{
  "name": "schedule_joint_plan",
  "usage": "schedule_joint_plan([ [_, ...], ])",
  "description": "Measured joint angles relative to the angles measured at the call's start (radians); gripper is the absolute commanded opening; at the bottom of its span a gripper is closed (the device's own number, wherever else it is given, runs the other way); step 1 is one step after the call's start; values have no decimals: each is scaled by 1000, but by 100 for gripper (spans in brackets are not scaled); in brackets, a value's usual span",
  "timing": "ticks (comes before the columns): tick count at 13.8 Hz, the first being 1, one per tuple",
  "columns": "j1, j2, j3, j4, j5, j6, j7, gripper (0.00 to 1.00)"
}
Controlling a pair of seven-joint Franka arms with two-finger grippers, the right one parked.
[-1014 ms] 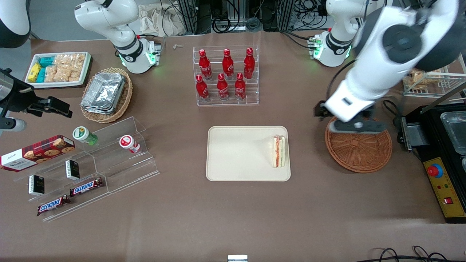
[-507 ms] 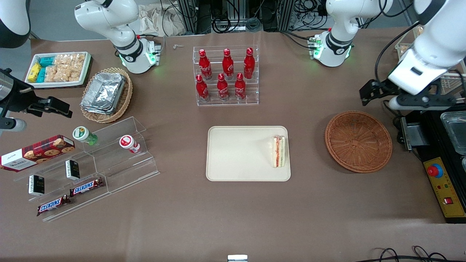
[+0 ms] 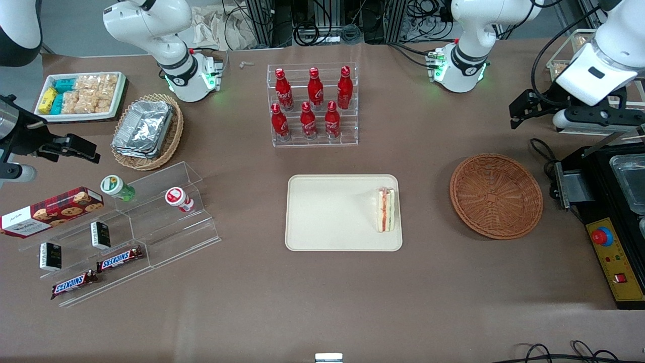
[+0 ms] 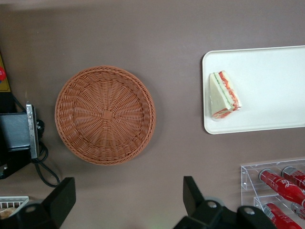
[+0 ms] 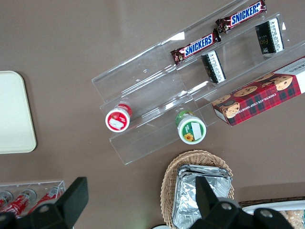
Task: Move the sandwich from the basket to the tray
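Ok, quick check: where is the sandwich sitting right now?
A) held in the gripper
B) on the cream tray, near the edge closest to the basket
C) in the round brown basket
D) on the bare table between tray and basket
B: the sandwich lies on the tray by its basket-side edge; the basket holds nothing, and the gripper hangs open and empty above the table near the basket.

The light is even and quite bright, coming from above; shadows under the tray and the basket are soft and short; the foil trays give small glare; green lamps glow on the arm bases. The gripper, high above the table near the basket, shows its spread fingers dark and a little soft; the rest is sharp.
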Motion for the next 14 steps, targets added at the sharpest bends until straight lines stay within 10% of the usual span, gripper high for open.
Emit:
schedule_joint_plan([
  [14, 0, 161, -51, 165, 3, -25, -33, 100],
])
